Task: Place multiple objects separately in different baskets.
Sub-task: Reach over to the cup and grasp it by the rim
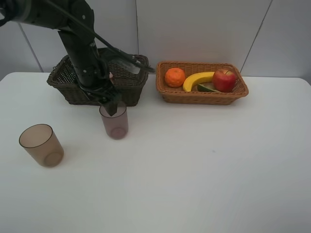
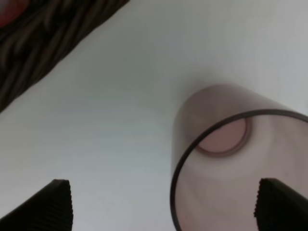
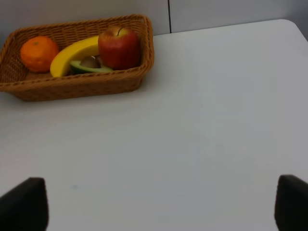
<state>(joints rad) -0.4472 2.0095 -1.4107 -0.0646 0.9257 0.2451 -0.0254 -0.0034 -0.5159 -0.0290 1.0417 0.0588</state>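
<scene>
Behind white table (image 1: 194, 170) and dark basket (image 1: 133, 87) rise pale wall panels (image 1: 199, 29).

A: Baskets?
B: Set side by side at the back of the table (image 1: 194, 170): deeper basket (image 1: 63, 90) left, shallower basket (image 1: 194, 97) right.
A: Contents?
B: Orange (image 1: 175, 77), banana (image 1: 197, 80), avocado half (image 1: 208, 88) and apple (image 1: 224, 79) are laid in the shallower basket.
A: Cups?
B: First cup (image 1: 115, 125) is stood just before the deeper basket; second cup (image 1: 43, 145) further left, nearer.

The white table (image 1: 194, 174) bears one cup (image 1: 115, 125) beneath the left gripper (image 1: 112, 107), a dark basket (image 1: 129, 87) just behind it, a second cup (image 1: 41, 145) and a tan basket (image 1: 201, 95) farther off.
</scene>
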